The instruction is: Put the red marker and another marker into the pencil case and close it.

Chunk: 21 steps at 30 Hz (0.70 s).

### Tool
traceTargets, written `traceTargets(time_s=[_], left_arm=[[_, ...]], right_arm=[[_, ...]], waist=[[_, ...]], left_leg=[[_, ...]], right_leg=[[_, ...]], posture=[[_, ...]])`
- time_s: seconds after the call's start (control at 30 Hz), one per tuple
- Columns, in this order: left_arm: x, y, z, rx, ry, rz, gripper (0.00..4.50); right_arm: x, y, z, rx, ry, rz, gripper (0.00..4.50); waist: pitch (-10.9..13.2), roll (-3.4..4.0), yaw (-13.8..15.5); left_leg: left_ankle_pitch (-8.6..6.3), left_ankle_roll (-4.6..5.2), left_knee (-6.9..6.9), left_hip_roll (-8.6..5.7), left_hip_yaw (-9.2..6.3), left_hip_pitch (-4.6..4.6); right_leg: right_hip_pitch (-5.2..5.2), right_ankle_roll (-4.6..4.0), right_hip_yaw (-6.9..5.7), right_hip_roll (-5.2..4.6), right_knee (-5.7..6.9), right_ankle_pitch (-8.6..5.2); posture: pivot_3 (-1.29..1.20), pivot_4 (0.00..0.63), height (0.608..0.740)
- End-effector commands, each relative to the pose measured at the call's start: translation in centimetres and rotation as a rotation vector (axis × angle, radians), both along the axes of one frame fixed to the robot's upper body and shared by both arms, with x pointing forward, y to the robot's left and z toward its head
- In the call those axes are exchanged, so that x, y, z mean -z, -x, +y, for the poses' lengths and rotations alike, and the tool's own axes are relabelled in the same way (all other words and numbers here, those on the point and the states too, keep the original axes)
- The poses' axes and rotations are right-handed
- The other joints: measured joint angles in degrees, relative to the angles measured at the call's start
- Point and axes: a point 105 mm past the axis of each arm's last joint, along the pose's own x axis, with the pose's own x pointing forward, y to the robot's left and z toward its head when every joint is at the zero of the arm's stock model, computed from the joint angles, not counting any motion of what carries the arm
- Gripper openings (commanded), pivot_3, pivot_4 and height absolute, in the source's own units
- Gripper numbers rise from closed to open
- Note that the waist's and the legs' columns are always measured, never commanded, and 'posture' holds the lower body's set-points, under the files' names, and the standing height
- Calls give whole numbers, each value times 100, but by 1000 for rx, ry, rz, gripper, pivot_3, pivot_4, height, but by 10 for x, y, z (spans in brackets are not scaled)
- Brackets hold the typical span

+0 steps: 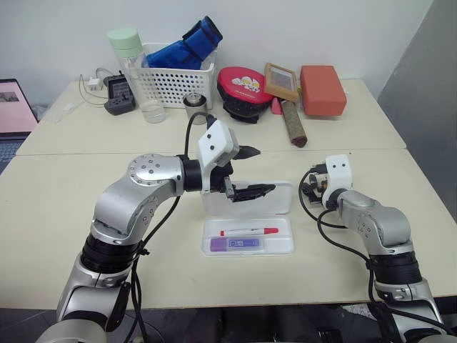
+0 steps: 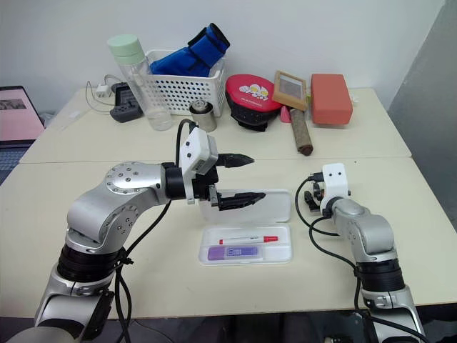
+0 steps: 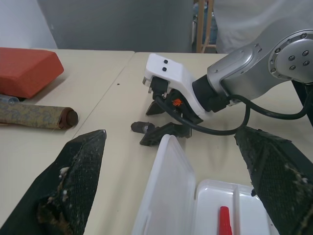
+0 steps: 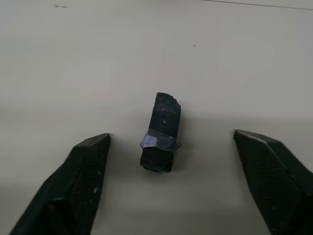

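Two markers lie in the open pencil case on the worktop: the red marker behind, another marker in front, its purple-blue label unreadable. One left claw, fingers apart, hovers over the raised lid. One right claw, fingers apart and empty, straddles a small dark nub. Behind stand one basket and one bottle.

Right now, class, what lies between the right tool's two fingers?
A small dark grey nub lies on the bare table, untouched, in the right wrist view.
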Motion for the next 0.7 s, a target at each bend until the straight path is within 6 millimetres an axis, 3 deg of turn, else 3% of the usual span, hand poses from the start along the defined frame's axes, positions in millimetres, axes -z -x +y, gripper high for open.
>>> traceTargets(time_s=[0.03, 0.23, 0.43, 0.7], left_arm=[[-8, 3, 0, 12, 17, -40, 4500], [-8, 4, -1, 19, 13, -38, 4500], [-2, 5, 2, 36, -3, -27, 4500], [1, 13, 14, 102, -62, -33, 4500]], right_arm=[[-4, 0, -4, 9, 22, -11, 2990], [-9, -3, -9, 7, 40, -21, 1745], [-31, 1, -16, -48, 42, -90, 383], [-74, 50, -15, -534, 142, -106, 323]], waist=[[0, 0, 0], [0, 0, 2], [0, 0, 1], [5, 8, -2]], left_leg=[[0, 0, 0, 0, 0, 0], [0, 0, 1, -2, 0, -1], [0, 0, 0, -2, 0, -2], [-14, 24, -1, -3, -1, -9]], right_leg=[[0, 0, 0, 0, 0, 0], [0, 0, -1, -1, -1, 0], [0, 0, -1, -1, -2, 0], [-1, 1, -8, -2, -13, 0]], posture=[[0, 150, 740], [0, 150, 740], [0, 150, 740], [0, 150, 740]])
